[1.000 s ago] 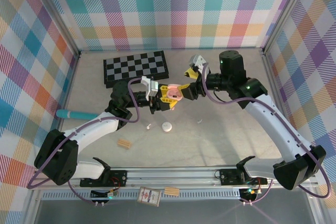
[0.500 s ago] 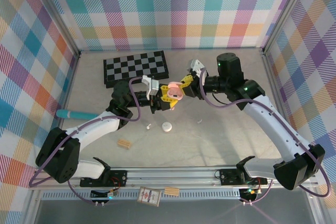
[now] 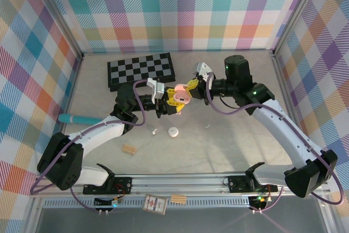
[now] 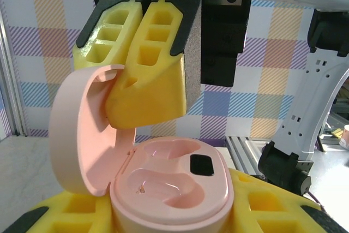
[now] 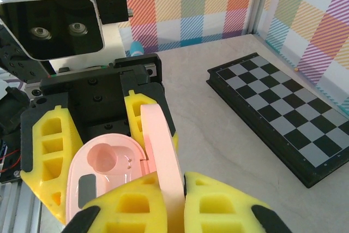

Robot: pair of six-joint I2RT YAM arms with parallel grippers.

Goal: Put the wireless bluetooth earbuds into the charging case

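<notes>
Pink and glossy, the charging case (image 4: pixel 169 189) is being held open above the worktop (image 3: pixel 218 145), both wells looking empty, while the earbuds (image 3: pixel 154 131) are lying loose nearer the arm bases. The left gripper (image 3: pixel 170 101) is clamping the case body between its jaws; the right gripper (image 5: pixel 168 178) is pinching the upright lid (image 5: pixel 158 135), jaws closed. To my eye, the right one should be releasing gently, so the lid isn't flipping shut, before fetching an earbud.

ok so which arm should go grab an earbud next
Right. The left hand holds the pink charging case; the right hand only pinches its lid, and an earbud lies on its side.
</notes>
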